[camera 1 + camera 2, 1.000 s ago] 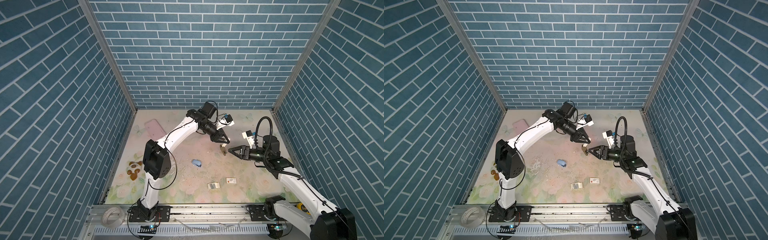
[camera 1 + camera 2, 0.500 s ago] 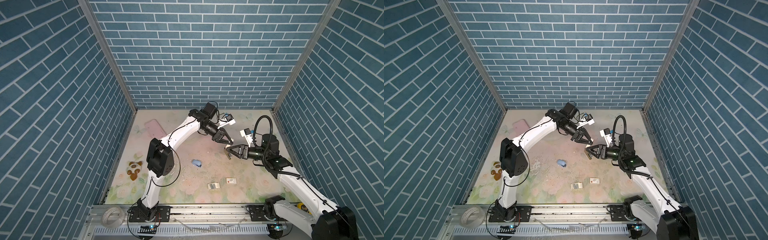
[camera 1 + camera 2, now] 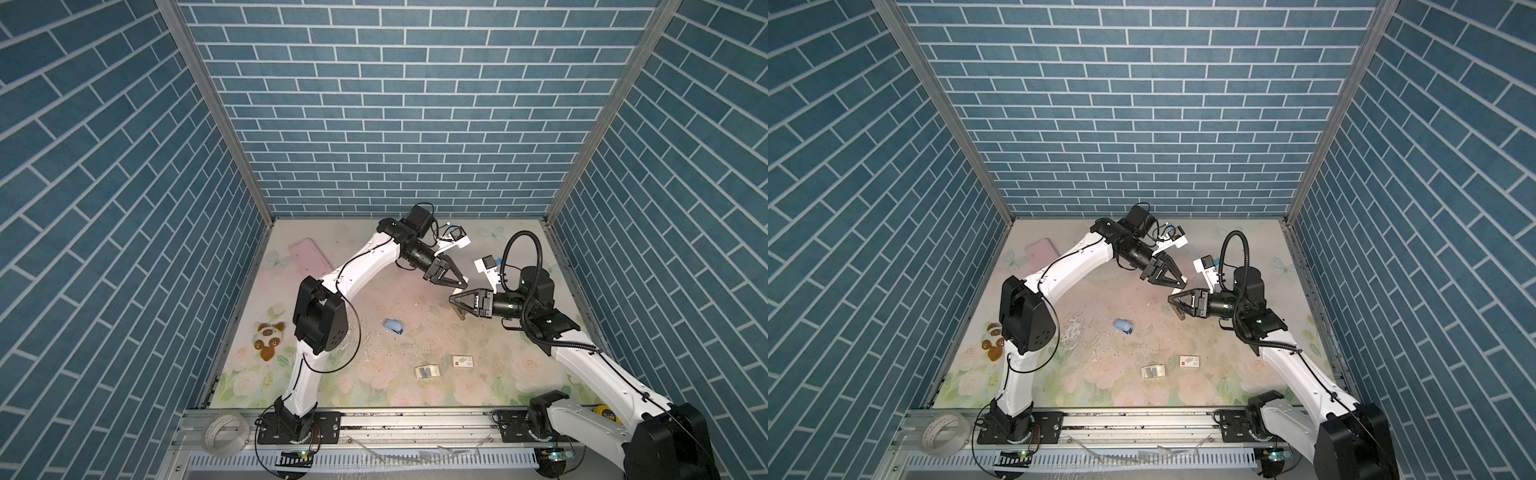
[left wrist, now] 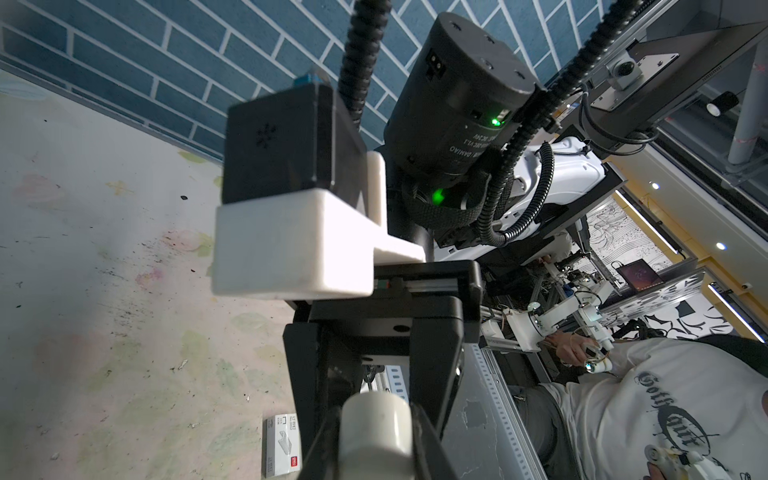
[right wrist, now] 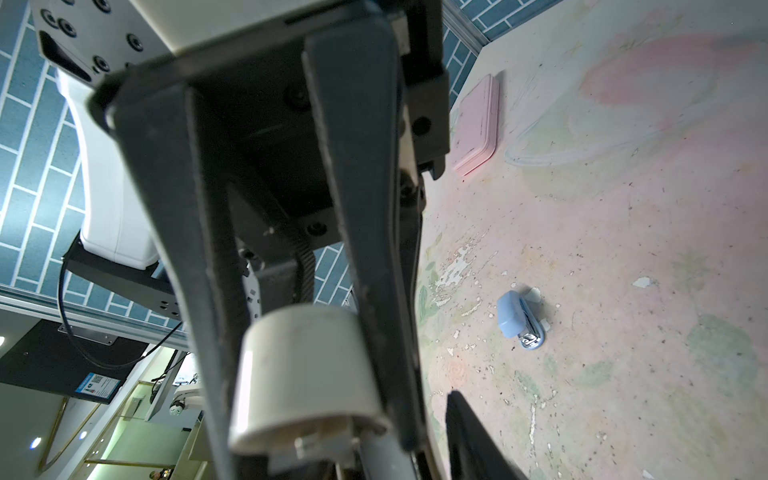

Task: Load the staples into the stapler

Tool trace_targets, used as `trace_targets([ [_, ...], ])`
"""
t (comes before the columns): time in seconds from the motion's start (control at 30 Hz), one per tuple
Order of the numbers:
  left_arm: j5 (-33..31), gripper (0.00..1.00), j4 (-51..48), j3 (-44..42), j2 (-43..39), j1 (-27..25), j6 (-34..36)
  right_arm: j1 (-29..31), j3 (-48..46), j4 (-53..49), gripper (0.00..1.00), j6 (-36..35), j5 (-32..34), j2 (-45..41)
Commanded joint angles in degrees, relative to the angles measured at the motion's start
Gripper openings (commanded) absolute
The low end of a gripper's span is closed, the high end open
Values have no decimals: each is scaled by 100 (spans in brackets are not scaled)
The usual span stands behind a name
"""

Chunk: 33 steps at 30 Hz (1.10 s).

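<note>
I had the left gripper (image 3: 459,286) clamped on a white cylinder (image 5: 303,374) right of centre, close to the right gripper (image 3: 453,298); I couldn't tell that one's spread. The staples (image 3: 427,371) lay lower centre, with the stapler (image 3: 393,326) up-left of them, apart.

Left arm (image 3: 361,266): stands on its base at lower centre-left in both top views, elbow bent, forearm stretched toward mid-frame; left gripper (image 3: 460,286) angled downward, jaws clamped on a white cylinder (image 4: 376,419). Right arm (image 3: 582,361): extends from lower right, wrist roughly level, right gripper (image 3: 452,299) pointing left, tips just beneath the left gripper's; jaw gap unclear.
</note>
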Motion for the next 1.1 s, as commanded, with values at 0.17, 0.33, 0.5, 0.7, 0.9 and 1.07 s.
trace_targets([
  [0.17, 66, 27, 26, 65, 40, 5, -104, 25, -101, 129, 23, 57, 103, 72],
  [0.33, -400, 61, -4, 52, -106, 70, -120, 28, 3, -134, 18, -66, 153, 260],
  [0.5, -1060, 78, -133, 56, -317, 397, 23, 26, 201, -693, 18, -463, 394, 299],
  [0.7, -2173, 79, -247, -113, -809, 1010, 285, 26, 692, -2160, 19, -1529, 1150, 692],
  [0.9, -4622, 79, 199, -953, -1616, 1284, 991, 132, 961, -2708, 17, -2199, 2052, 1321],
  [1.07, -5226, 79, 354, -1739, -2084, 1305, 1634, 510, 1206, -2946, 18, -2648, 2905, 1898],
])
